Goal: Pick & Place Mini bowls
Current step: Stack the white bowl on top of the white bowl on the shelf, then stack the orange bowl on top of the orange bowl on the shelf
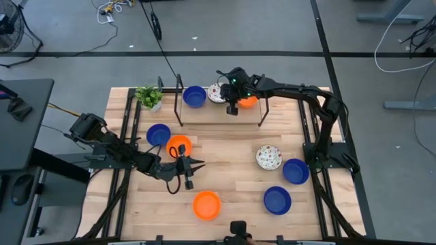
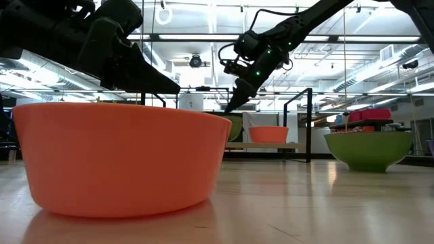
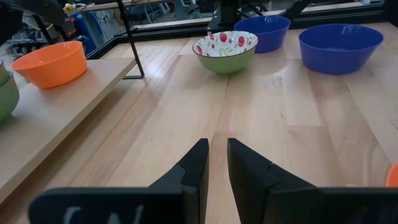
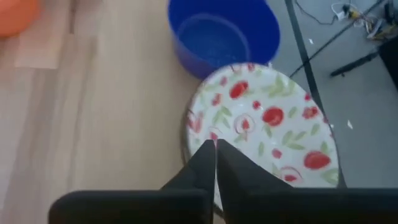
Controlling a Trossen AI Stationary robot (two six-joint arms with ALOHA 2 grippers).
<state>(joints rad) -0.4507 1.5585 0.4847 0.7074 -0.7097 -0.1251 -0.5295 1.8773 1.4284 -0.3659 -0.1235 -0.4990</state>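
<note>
**Right gripper pinched at patterned bowl's rim on the raised shelf**

Right gripper (image 4: 215, 152) over the raised shelf (image 1: 204, 116) at the table's far side, fingers pressed nearly together at the near rim of a white red-patterned bowl (image 4: 264, 127); whether the rim sits between them, cannot tell. Blue bowl (image 4: 219, 34) just beside it; orange bowl (image 1: 248, 102) on the other side, same shelf.

Left gripper (image 3: 212, 163) low over bare table (image 1: 231, 163), fingers a narrow slit apart, holding nothing. Orange bowl (image 1: 178, 145) just beside it, blue bowl (image 1: 159, 134) touching that one.

Elsewhere on the table: another patterned bowl (image 1: 269, 157), two blue bowls (image 1: 296, 171) (image 1: 277, 200), one orange bowl (image 1: 206, 205). Potted plant (image 1: 148, 96) at the far left corner.
</note>
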